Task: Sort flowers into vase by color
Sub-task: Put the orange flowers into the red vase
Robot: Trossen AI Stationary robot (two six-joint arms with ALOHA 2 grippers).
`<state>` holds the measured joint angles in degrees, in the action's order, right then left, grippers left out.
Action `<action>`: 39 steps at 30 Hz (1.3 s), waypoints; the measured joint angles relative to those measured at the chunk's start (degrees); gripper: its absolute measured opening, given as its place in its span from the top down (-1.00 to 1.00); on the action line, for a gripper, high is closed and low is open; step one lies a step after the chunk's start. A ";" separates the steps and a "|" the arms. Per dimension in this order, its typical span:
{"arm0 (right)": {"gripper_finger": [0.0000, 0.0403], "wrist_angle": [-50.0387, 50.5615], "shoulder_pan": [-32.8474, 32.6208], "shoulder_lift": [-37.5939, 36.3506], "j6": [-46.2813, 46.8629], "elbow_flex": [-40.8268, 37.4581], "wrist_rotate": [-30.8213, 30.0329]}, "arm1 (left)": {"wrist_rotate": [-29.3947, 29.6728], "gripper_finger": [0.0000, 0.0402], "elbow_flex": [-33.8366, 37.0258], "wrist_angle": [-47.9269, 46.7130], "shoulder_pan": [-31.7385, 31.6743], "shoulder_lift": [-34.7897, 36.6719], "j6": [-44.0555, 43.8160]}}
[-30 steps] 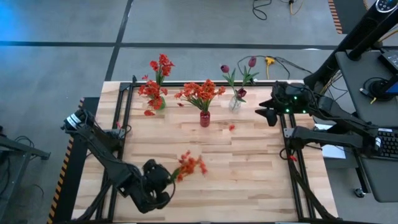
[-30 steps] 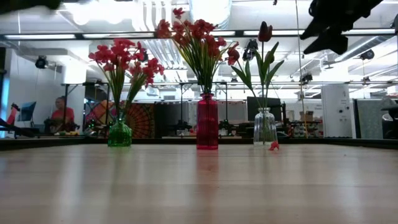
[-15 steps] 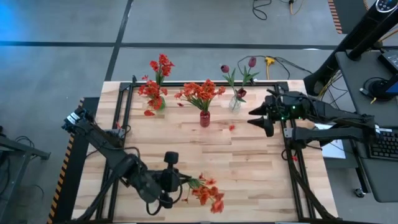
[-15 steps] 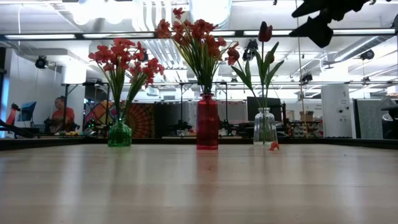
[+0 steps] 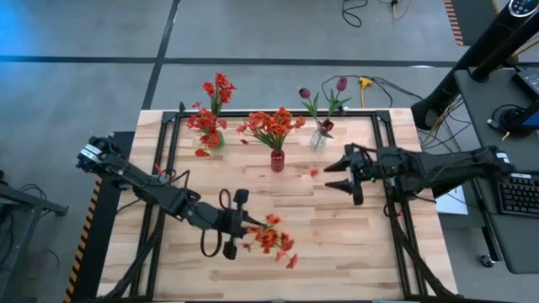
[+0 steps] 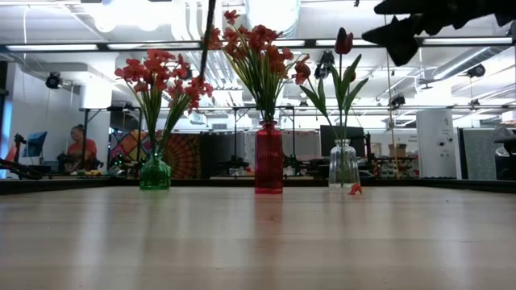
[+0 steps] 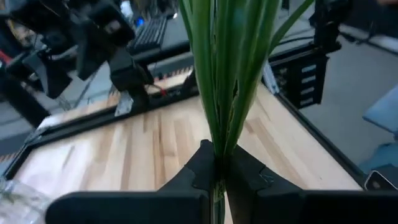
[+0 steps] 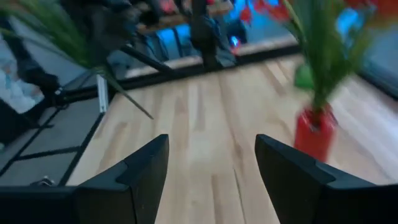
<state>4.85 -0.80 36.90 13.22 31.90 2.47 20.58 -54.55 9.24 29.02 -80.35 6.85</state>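
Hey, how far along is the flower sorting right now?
Mostly done: the green vase holds red blooms, the red vase orange-red ones, and the clear vase dark maroon ones. In hand: the left gripper is shut on a bunch of orange-red flowers over the table's front. Left: getting that bunch into a vase. The right gripper hangs open and empty near the clear vase.

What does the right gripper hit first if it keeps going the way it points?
Likely the red vase. The right gripper, jaws open and empty, points across the table toward it, slightly to one side; height is unclear, so it may pass by.
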 joint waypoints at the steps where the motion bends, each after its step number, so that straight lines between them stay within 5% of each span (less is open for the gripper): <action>1: -0.14 -3.65 -0.99 0.47 -1.35 -1.51 -0.53 | -0.48 0.98 1.84 2.92 -0.31 0.38 0.82; 7: -0.15 -27.28 -6.60 7.75 -9.73 -8.57 -6.36 | -0.57 0.98 10.70 18.60 -3.65 2.25 3.74; 14: -0.15 -43.58 -11.46 21.54 -15.72 -7.72 -8.73 | -1.06 0.98 13.43 20.75 -7.65 1.01 -1.64; 39: -0.15 -44.22 -13.94 47.10 -18.31 16.07 -9.96 | -1.64 0.98 13.14 22.53 -7.55 -0.22 -1.78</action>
<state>-39.36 -14.74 84.01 -5.09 47.98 -7.49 18.94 -41.41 31.78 21.47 -80.58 5.07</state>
